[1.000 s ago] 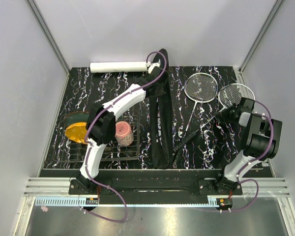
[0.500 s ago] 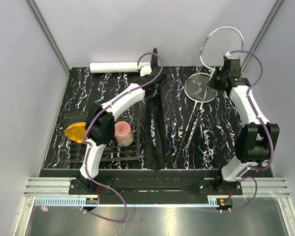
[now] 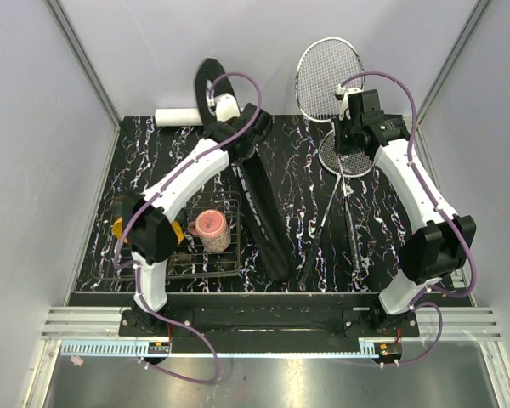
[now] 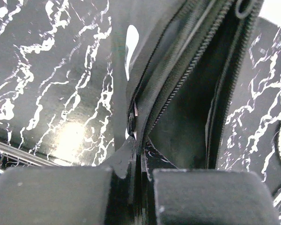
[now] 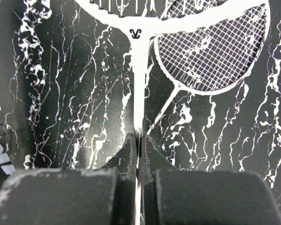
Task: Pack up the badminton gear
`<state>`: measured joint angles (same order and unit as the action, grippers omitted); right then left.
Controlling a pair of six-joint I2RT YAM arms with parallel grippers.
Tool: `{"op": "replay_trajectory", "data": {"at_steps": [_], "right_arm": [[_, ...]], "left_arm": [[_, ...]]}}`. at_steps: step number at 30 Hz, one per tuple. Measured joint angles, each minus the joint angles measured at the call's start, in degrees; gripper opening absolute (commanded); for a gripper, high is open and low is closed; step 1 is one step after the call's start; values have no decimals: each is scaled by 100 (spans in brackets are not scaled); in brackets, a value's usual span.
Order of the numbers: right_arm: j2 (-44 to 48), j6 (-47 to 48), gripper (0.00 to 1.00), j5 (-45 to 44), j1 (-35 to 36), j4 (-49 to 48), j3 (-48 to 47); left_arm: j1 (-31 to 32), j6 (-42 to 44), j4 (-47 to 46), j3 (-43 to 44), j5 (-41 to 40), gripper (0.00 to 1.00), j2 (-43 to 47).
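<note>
The right gripper (image 5: 138, 140) is pinched tight on the shaft of a white-strung oval racket (image 5: 138, 79), whose throat carries a small black logo that is not clearly legible, held above a second racket (image 5: 215, 51) lying on the black marbled table (image 5: 75, 93), while the left gripper (image 4: 138, 146) is clamped on the open zipper edge of the long black bag (image 4: 187, 117).
</note>
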<state>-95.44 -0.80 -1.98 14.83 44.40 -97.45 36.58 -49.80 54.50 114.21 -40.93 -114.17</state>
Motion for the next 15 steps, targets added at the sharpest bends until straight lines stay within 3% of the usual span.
{"op": "replay_trajectory", "data": {"at_steps": [6, 15], "right_arm": [[22, 203, 0, -72, 350, 87, 131], [385, 560, 0, -407, 1123, 90, 1346]], "left_arm": [[-153, -212, -168, -146, -116, 0, 466], [-778, -205, -474, -79, 857, 0, -673]]}}
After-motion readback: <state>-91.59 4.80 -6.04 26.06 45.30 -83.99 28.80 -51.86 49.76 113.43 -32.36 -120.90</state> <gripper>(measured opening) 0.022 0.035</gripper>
